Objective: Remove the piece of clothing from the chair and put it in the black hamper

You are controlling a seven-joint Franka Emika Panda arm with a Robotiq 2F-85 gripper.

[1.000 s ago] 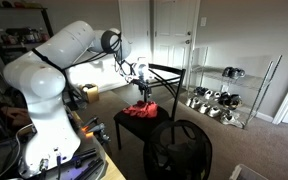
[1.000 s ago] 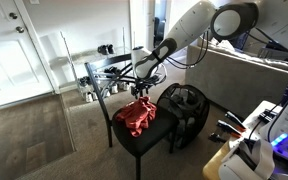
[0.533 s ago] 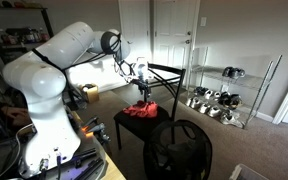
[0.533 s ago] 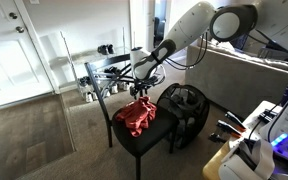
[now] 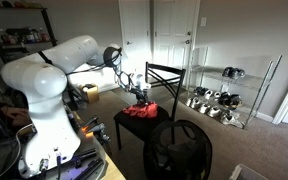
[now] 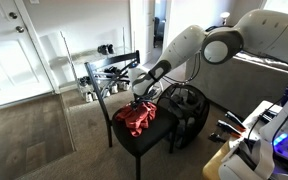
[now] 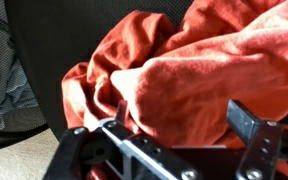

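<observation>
A crumpled red piece of clothing (image 5: 141, 110) (image 6: 136, 118) lies on the seat of a black chair (image 5: 132, 126) (image 6: 150, 142). My gripper (image 5: 137, 97) (image 6: 136, 101) is down on top of the cloth. In the wrist view the two fingers (image 7: 184, 112) stand apart with a fold of the red cloth (image 7: 194, 65) between them, so the gripper is open. The black mesh hamper (image 5: 179, 150) (image 6: 188, 108) stands on the floor right beside the chair, and a bit of its mesh shows at the left edge of the wrist view (image 7: 4, 80).
A wire rack with shoes (image 5: 221, 98) stands against the far wall by a white door (image 5: 169, 30). The chair's backrest (image 5: 164, 72) rises behind the cloth. A grey sofa (image 6: 234, 70) sits behind the hamper. Workbench clutter (image 5: 79, 130) is beside the robot base.
My gripper has dropped from above the chair down onto the red cloth. The cloth has not moved.
</observation>
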